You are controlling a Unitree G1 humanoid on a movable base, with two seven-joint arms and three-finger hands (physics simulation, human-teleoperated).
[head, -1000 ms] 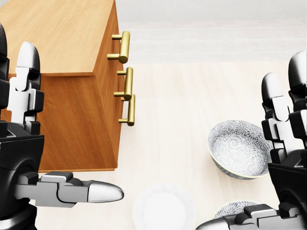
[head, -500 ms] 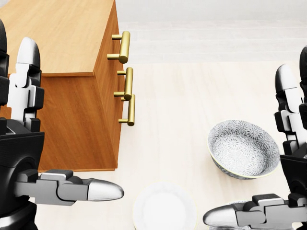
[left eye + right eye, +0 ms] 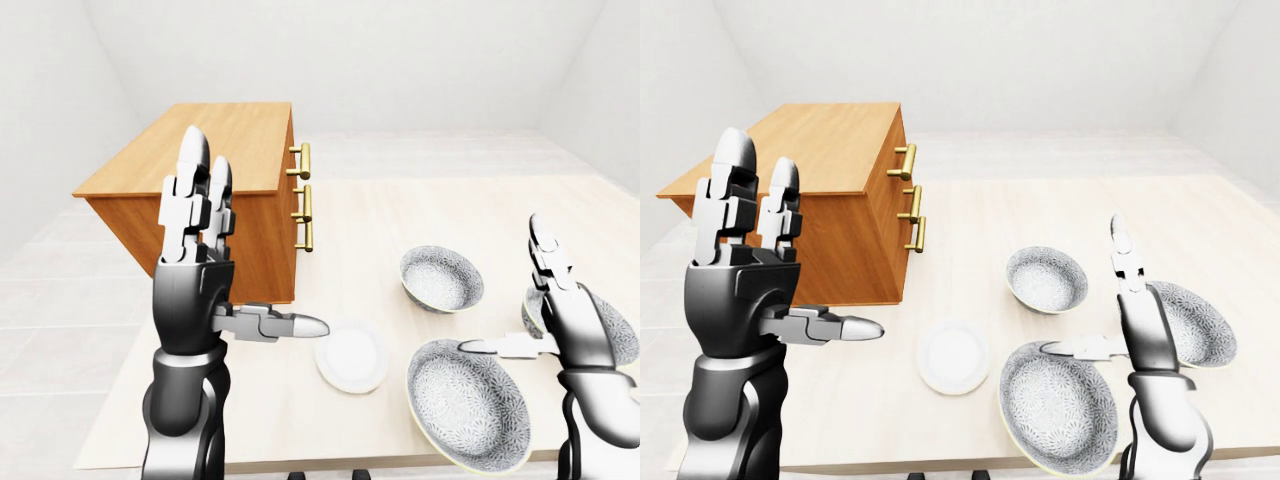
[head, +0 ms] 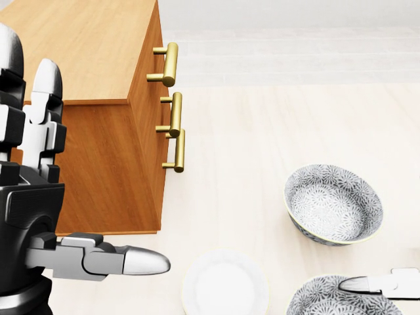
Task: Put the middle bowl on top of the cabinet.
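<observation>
Both hands were open and empty: the left hand [image 3: 740, 300] was raised at the left of the right-eye view, and the right hand [image 3: 1132, 315] hovered with its thumb over the rim of the nearest bowl [image 3: 1057, 405]. All three patterned bowls sat on the tabletop [image 3: 970, 215], right of the cabinet [image 3: 830, 150]. The farther bowl [image 3: 1045, 278] lay higher up and the third bowl [image 3: 1200, 325] just beyond the right hand.

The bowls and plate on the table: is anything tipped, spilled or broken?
Nothing stands out. The small bowl, large bowl and right bowl sit upright and empty; the white plate lies flat; the wooden cabinet looks shut.
</observation>
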